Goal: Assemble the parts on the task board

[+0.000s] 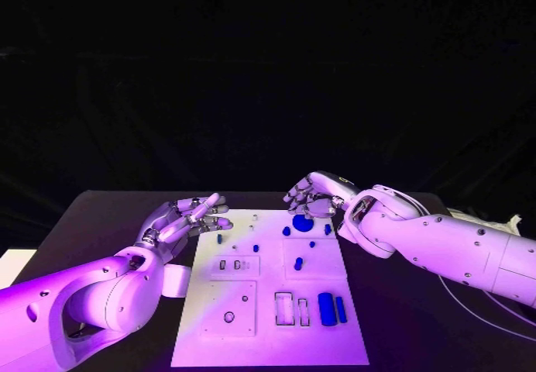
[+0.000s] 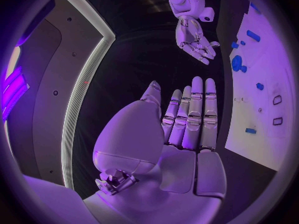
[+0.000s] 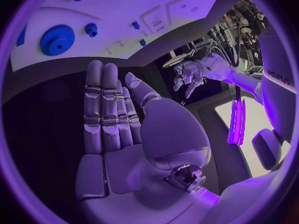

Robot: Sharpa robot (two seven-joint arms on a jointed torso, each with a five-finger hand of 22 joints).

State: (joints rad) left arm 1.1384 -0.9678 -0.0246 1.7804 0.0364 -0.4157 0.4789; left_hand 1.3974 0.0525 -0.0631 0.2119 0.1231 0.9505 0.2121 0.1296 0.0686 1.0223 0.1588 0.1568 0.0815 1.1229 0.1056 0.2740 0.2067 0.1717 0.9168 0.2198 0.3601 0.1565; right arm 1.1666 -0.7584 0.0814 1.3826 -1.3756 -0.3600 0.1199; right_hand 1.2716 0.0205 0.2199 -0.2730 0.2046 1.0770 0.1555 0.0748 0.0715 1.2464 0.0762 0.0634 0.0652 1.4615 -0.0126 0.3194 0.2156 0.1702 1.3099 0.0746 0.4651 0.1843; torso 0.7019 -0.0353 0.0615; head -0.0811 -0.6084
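Two robot hands hover empty at the far end of a white task board on a black table.

The task board [image 1: 268,341] lies lengthwise in the middle of the table [image 1: 101,209]. The left hand [image 1: 184,221] is just off the board's far left corner, fingers straight and held side by side, holding nothing. The right hand [image 1: 313,195] is over the board's far right corner, fingers loosely curled, also holding nothing. Small blue parts lie on the board: a round gear [image 1: 303,222] near the far edge, close under the right hand, smaller pieces scattered across the middle, and a long blue bar [image 1: 326,308] beside rectangular slots near the near right corner.
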